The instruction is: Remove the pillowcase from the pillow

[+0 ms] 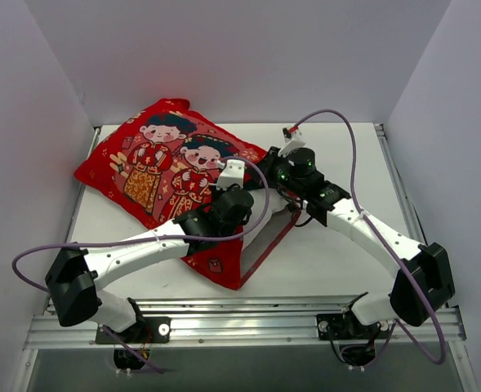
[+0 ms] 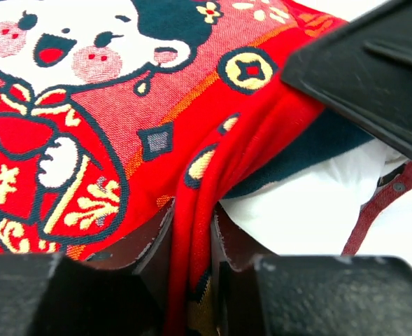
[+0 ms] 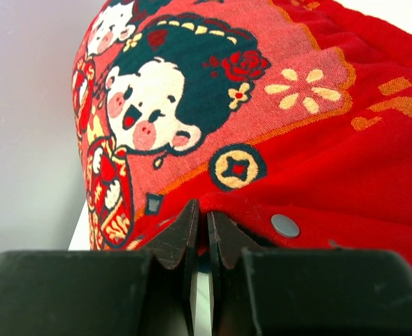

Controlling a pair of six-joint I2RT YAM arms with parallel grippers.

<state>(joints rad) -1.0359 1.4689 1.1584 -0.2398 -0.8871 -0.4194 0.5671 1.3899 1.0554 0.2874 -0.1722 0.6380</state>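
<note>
- Pillowcase (image 1: pixel 162 163) fold runs lengthwise between the jaws of the left gripper (image 2: pixel 192 231), clamped on it; pillow (image 2: pixel 317 203) bulges just right of them.
- Right gripper (image 3: pixel 200 218): jaws together at its open edge; hold unclear.

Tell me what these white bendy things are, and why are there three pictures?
They are robot arms, a left arm and a right arm, bolted to a table. One picture looks down from above; the other two come from cameras on each arm's wrist. On the table lies a white pillow inside a red pillowcase with cartoon children. Each arm ends in a two-fingered tool. The left tool is pinching a fold of the red cloth. The right tool is shut at the pillowcase's edge, beside a snap button; whether it grips cloth I cannot tell.
</note>
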